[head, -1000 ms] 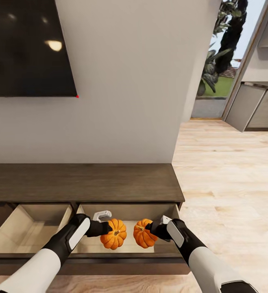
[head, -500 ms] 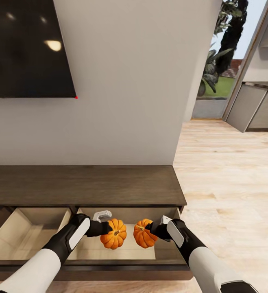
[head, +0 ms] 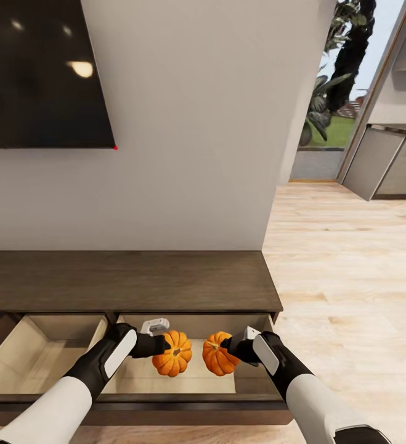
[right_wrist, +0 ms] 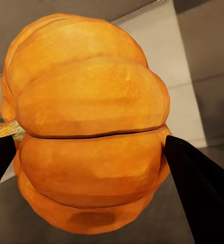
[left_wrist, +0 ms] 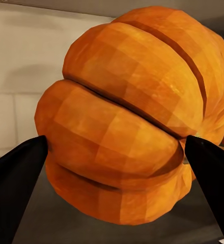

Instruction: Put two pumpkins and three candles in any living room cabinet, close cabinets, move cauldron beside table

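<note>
Risk of ribbed orange pumpkins (head: 172, 354) (head: 218, 354), clamped in left gripper (head: 164, 343) and right gripper (head: 228, 346), knocking together and rolling if dropped into pale-wood open drawer (head: 184, 377).

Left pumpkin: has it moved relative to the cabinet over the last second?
No. The left pumpkin hangs over the same open drawer of the cabinet; the small shift across the whole picture is camera motion, not the pumpkin's.

Pumpkins (head: 172, 357) (head: 217, 356): a matt, ribbed, faceted orange skin is shown.
Cabinet (head: 129, 280): dark brown wood grain, matt; pale smooth wood is seen inside the drawers.
Floor (head: 350, 277): light wood planks, faintly sheened.
Wall (head: 190, 123): smooth matt paint.
TV (head: 42, 74): glossy black, lamp reflected.
</note>
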Robot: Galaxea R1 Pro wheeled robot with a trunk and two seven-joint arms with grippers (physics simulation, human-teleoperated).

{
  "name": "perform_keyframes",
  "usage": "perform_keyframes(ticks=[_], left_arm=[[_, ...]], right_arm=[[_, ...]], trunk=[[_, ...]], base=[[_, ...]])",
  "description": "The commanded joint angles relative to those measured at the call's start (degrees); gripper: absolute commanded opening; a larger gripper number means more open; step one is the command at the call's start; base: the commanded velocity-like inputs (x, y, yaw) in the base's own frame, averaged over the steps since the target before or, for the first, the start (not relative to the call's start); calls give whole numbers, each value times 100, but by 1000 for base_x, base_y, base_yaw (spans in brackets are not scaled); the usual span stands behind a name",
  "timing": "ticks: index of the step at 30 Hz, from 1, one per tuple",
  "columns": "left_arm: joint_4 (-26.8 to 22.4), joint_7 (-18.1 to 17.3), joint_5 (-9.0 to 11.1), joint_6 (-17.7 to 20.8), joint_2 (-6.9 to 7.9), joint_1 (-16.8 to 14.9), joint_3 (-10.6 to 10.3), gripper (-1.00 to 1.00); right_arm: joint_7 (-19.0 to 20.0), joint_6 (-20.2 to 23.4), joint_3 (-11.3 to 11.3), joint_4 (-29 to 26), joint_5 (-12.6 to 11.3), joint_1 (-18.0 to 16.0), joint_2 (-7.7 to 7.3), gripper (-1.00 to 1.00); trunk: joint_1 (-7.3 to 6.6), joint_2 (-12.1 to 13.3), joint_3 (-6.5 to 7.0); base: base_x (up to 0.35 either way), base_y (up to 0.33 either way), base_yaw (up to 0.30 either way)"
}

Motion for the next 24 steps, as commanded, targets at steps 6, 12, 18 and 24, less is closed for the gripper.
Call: perform_keyframes(ticks=[6, 12, 18, 24], left_arm=[[0, 32, 28, 13, 6, -4, -25, -100], [-1, 26, 28, 0, 6, -4, -25, -100], [30, 11, 28, -95, 12, -4, -25, -100], [35, 15, 28, -109, 10, -4, -25, -100]], right_arm=[[-52, -30, 44, -22, -72, -1, -7, -100], [-52, -220, 42, -17, -77, -1, -13, -100], [-52, -236, 47, -20, -77, -1, -7, -100], [-65, -230, 48, -17, -74, -1, -7, -100]], trunk=[[131, -243, -113], [263, -484, -220], [395, -724, -328], [526, -965, -436]], base=[[0, 0, 0], [0, 0, 0], [0, 0, 0], [0, 0, 0]])
